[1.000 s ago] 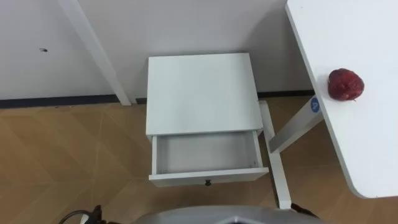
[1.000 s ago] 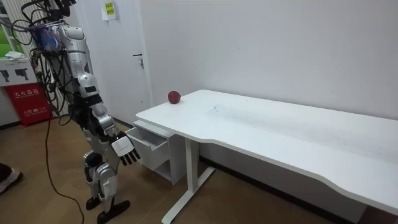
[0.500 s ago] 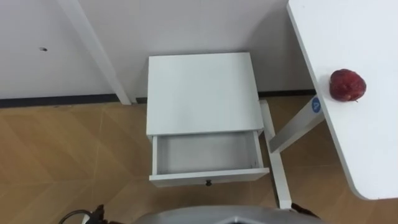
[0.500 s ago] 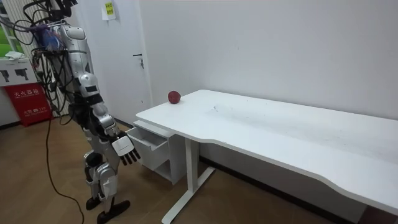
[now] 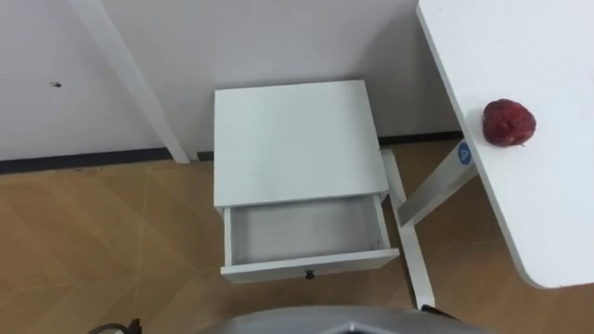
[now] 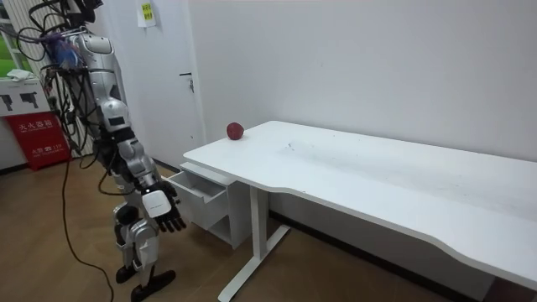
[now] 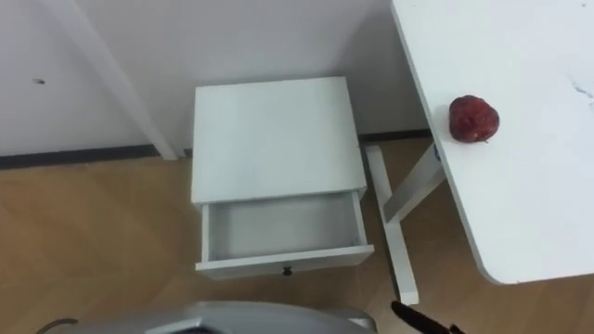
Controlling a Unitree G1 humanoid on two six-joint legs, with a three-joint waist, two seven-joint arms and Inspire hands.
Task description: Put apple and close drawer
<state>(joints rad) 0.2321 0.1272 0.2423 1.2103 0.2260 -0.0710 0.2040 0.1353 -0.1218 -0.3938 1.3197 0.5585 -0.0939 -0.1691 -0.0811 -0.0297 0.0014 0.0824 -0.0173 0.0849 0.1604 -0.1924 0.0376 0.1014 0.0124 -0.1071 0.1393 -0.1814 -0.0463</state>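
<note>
Reaching for the apple (image 5: pixel 508 122) risks nudging it: it sits near the edge of the white table (image 5: pixel 557 204) at the robot's right, well apart from the drawer (image 5: pixel 306 265), and being round it could roll off onto the floor. That drawer, in the small white cabinet (image 5: pixel 295 139), stands pulled out and holds nothing. The right hand (image 6: pixel 164 211) hangs low near the drawer front, fingers loosely spread, holding nothing.

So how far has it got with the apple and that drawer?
Nothing looks done yet. The apple sits on the desk near its corner, untouched. The drawer stands open with no apple in it. In hand: nothing; the right hand hangs by the robot's side, fingers relaxed, as it stands before the drawer. Left to do: pick up the apple, put it in, shut the drawer.
</note>
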